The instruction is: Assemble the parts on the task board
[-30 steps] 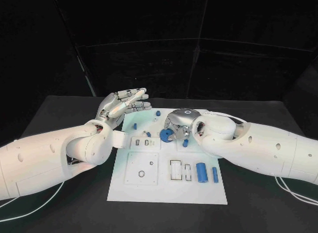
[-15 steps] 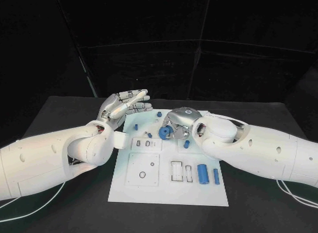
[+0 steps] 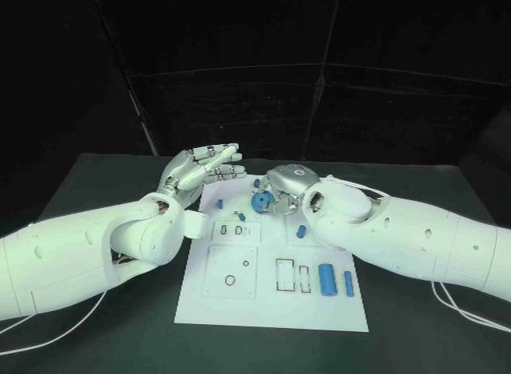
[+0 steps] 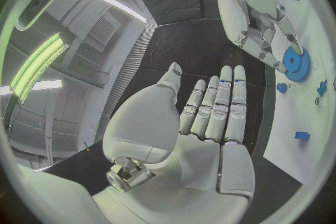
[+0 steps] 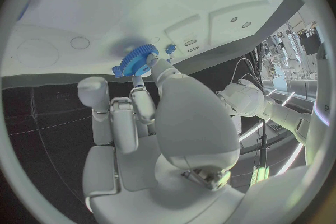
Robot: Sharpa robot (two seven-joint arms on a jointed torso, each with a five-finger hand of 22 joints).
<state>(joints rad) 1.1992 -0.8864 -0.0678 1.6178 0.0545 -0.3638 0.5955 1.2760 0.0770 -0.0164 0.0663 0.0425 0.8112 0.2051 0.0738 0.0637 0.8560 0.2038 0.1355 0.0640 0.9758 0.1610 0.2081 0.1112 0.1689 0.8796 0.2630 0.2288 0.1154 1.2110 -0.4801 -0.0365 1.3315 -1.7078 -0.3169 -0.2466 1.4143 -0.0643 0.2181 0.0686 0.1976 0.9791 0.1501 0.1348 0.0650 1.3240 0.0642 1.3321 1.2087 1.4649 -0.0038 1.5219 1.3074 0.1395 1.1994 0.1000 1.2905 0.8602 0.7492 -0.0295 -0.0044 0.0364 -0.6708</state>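
Right hand (image 3: 280, 189) pinches a small blue toothed plastic gear (image 3: 259, 201) above the white task board (image 3: 271, 304) — far end. Left hand (image 3: 196, 172) hovers with its fingers spread, holding nothing, over the board's far left corner.

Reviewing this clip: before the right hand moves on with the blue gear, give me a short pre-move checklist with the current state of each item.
1. Blue gear gripped by right hand: ok, pinched at the fingertips in the right wrist view.
2. Gear lifted off the task board: ok.
3. Left hand out of the way: ok, raised and holding nothing beside the board's far left corner.
4. Target seat for the gear identified: cannot tell.
5. Other parts undisturbed: ok, two blue cylinders lie on the board's near right side.
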